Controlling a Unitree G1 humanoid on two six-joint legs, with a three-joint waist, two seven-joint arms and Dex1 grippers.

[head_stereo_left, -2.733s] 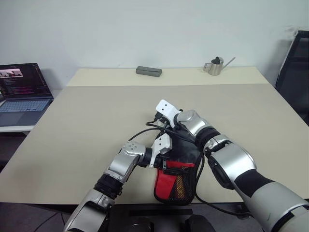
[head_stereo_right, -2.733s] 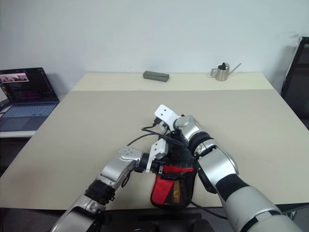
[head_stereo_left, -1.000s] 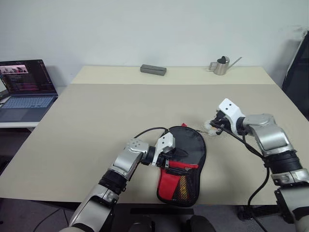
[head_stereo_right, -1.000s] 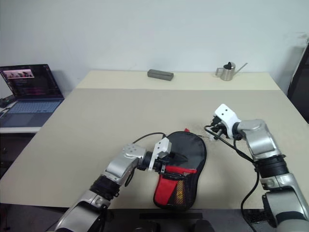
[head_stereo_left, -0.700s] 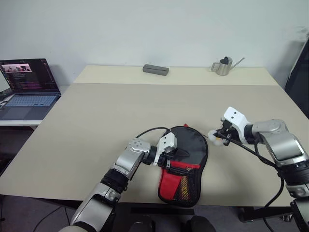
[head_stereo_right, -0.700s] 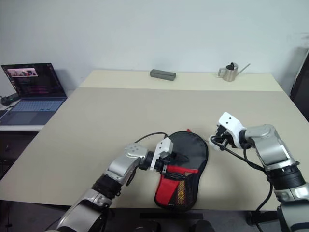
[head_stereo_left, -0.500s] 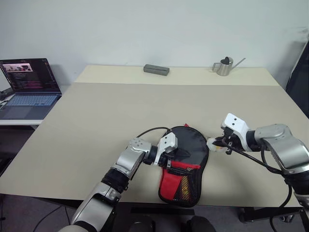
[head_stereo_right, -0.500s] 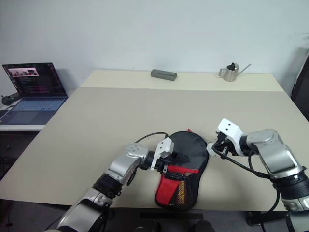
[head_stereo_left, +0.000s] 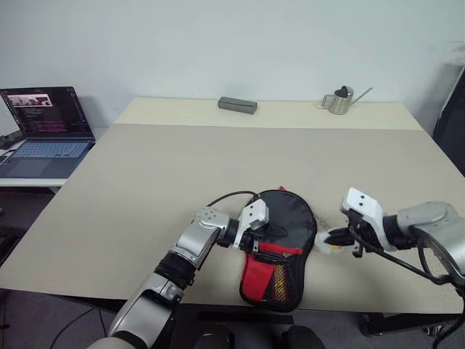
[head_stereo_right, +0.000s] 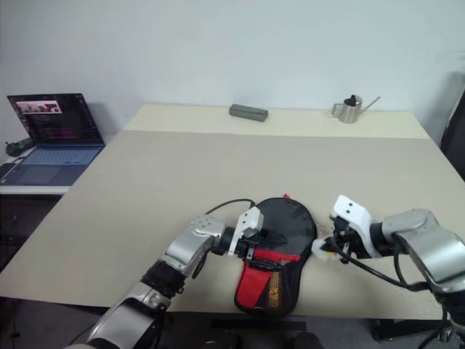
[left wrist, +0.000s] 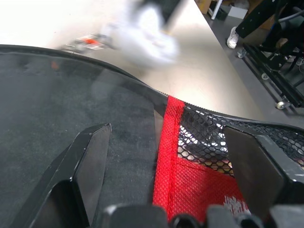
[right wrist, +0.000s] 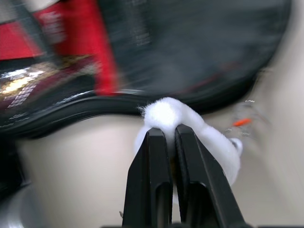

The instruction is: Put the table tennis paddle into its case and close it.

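Right pincer (right wrist: 166, 135) pinching charm (right wrist: 190, 128), seemingly low

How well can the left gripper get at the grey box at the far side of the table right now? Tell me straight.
Probably not from here. The left gripper sits open over the case at the near edge, while the grey box lies far across the table. Nothing blocks the way; it just looks beyond that arm's stretch.

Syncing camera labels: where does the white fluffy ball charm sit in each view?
Left eye view: white fluffy ball charm, beside the black fabric case's right edge.
Right eye view: same spot.
Left wrist view: blurred, beyond the case rim.
Right wrist view: pinched between the right gripper's fingers.
Shared landmark: the case.
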